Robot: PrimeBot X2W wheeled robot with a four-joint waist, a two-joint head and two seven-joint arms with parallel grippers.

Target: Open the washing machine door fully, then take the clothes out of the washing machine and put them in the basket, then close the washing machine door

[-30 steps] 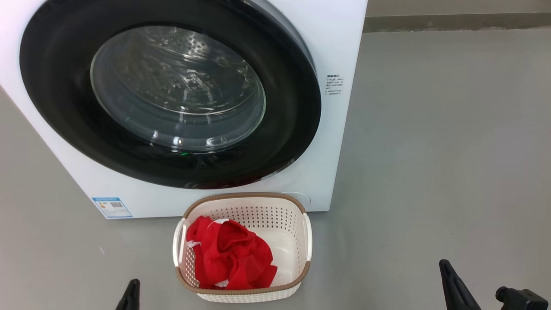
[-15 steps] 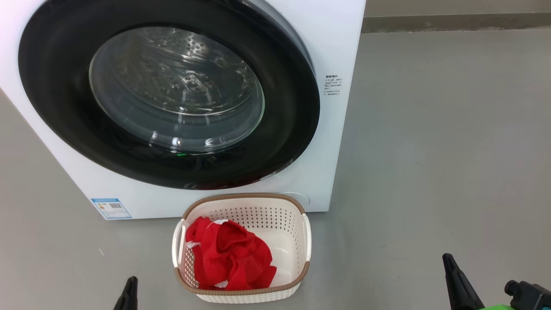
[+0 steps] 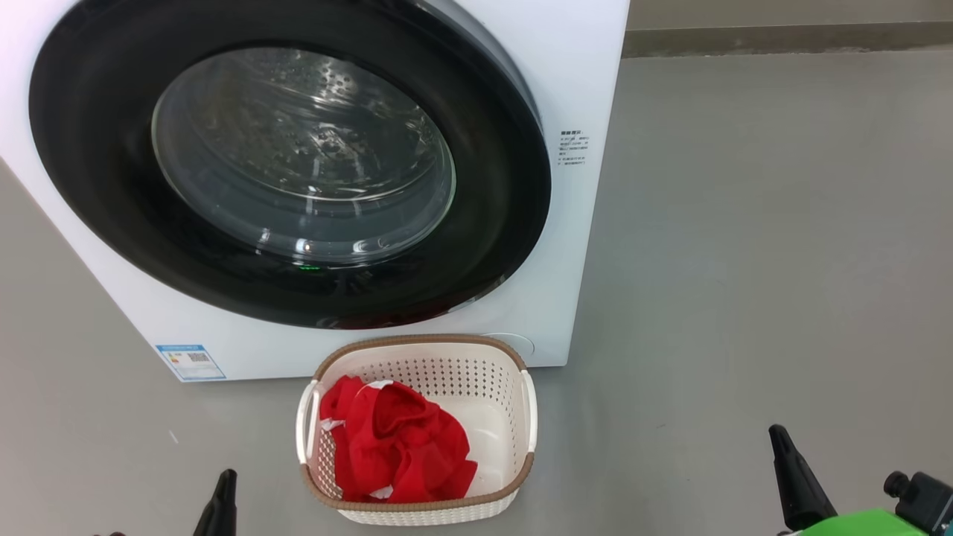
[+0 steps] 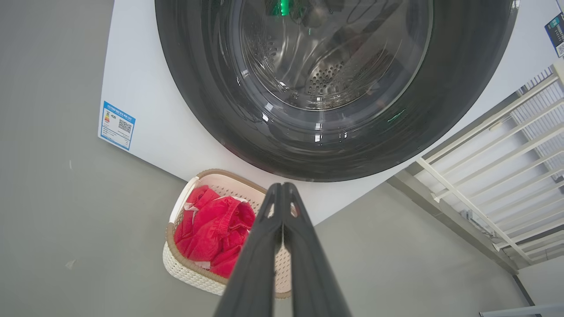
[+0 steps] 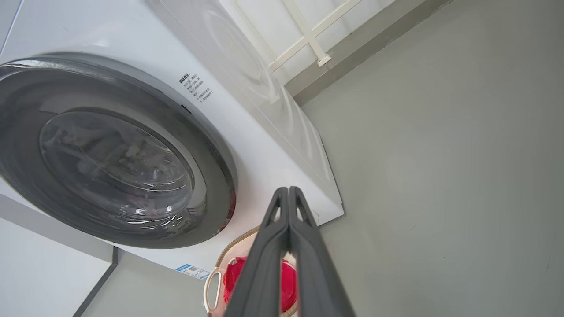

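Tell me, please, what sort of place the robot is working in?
Probably a laundry area, perhaps a test room: a white front-loading washing machine stands on a grey floor, with a basket holding red clothes before it.

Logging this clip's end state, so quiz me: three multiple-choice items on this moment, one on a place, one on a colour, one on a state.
1. Where do the clothes lie? A. in the drum B. in the basket C. on the floor
2. What colour is the basket's rim? A. brown B. blue C. black
3. How does the washing machine door stand? A. swung fully open B. shut against the washing machine C. half open
Answers: 1 B, the red bundle sits inside the cream walls; 2 A, a brown woven-look band runs round the top; 3 B, the right wrist view shows its black rim lying against the white front.
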